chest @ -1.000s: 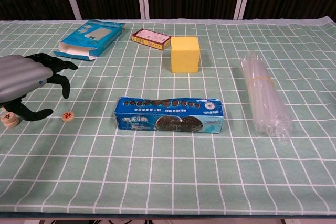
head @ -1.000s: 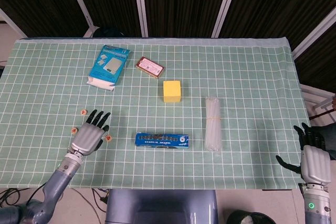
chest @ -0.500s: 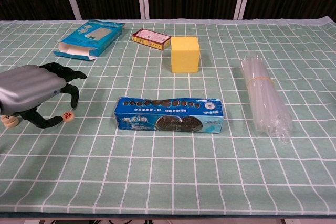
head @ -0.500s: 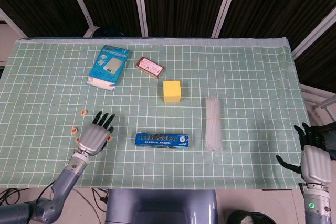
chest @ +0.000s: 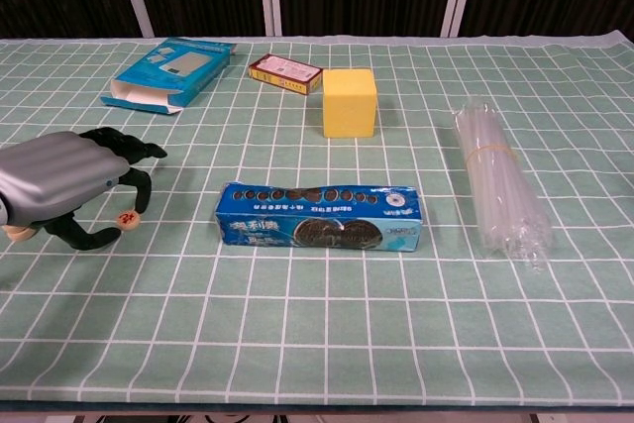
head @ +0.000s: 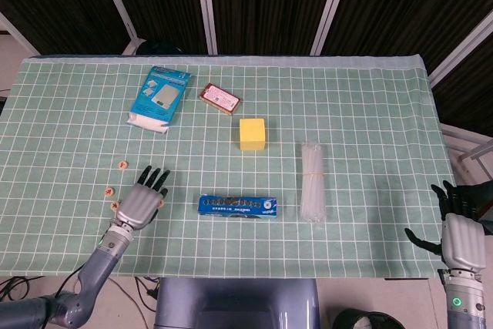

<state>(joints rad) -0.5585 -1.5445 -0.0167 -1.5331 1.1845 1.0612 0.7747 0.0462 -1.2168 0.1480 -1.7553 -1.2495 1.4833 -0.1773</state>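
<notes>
We see the left robot hand arched over a wooden token, fingers spread, gripping nothing. Only the head view shows the right robot hand, open, at 4 o'clock off the worktop. Token marking unreadable.

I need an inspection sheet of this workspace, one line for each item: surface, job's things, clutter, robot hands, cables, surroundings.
Surface: green checked cloth covers the table.
Job's things: small round wooden discs; one lies at the left robot hand's fingertips, another shows partly under the palm, two more lie apart.
Clutter: blue box, red box, yellow cube, cookie pack, clear tube bundle.
Robot hands: left robot hand is arched over the discs, fingers apart; contact cannot be told. Right robot hand is off the table edge, fingers spread, holding nothing.
Cables: some at the lower left, below the table.
Surroundings: dark slatted wall panels behind.
</notes>
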